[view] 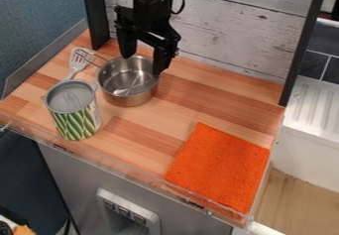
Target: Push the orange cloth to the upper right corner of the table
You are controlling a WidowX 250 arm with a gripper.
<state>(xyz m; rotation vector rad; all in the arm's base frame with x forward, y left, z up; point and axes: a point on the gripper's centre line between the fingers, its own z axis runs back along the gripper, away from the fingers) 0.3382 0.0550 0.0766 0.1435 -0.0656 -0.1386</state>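
Your orange cloth (218, 168) lies flat at the near right corner of the wooden table (205, 100), so the push to the upper right seems still undone, your black jaws (143, 64) spread apart over the metal pot (126, 99).

Bright, soft light glints on the pot (128, 99)

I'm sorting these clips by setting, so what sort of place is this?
Probably a toy or mock kitchen: a metal pot and a slotted spatula sit on a wood-look counter, with a white sink unit beside it.
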